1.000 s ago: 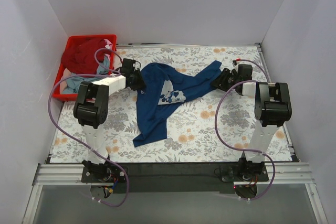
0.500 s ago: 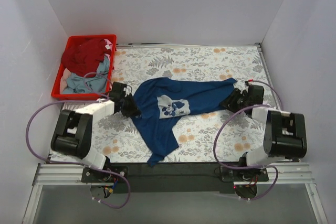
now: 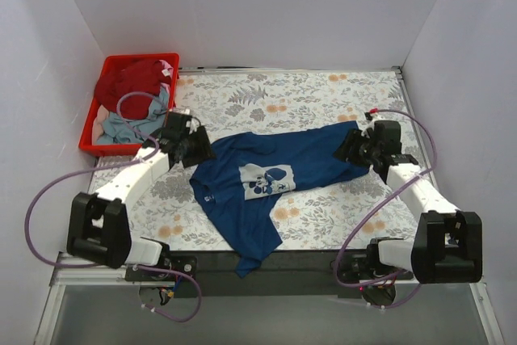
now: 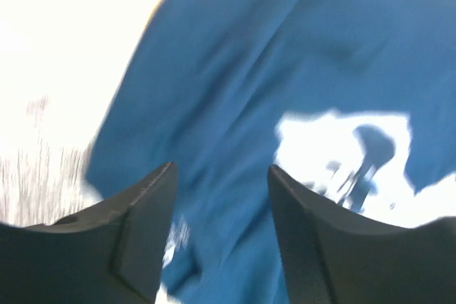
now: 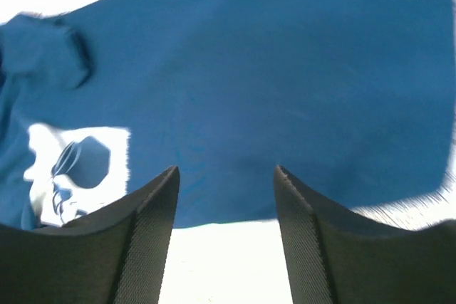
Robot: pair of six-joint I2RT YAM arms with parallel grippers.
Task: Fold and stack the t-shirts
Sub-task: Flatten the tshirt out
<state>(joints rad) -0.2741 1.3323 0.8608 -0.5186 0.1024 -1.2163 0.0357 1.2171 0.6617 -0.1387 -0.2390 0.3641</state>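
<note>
The navy t-shirt (image 3: 242, 216) lies spread on the floral bench (image 3: 323, 94). Its nearest end laps over the dark rail at the bench's near edge, and the cloth runs from there far and to the right in a rumpled, crooked band. The pale square print (image 3: 266, 181) faces up around the middle of the shirt. The left arm (image 3: 133, 175) reaches in from the near left, and its tip is over the shirt's far-left corner. The left fingers (image 4: 142, 233) stand apart above blue cloth with nothing between them. That wrist view is blurred, but they do not touch the fabric. The right arm (image 3: 416, 187) reaches from the near right to the shirt's far-right end. The right fingers (image 5: 142, 240) are likewise spread, holding nothing, with the shirt's edge and bare bench in the gap below them. At the far left stands a red crate (image 3: 144, 57), on the bench's corner. It holds the pale grey-blue t-shirt (image 3: 121, 128) in its near part and the dark red t-shirt (image 3: 129, 80) bunched in its far part.
</note>
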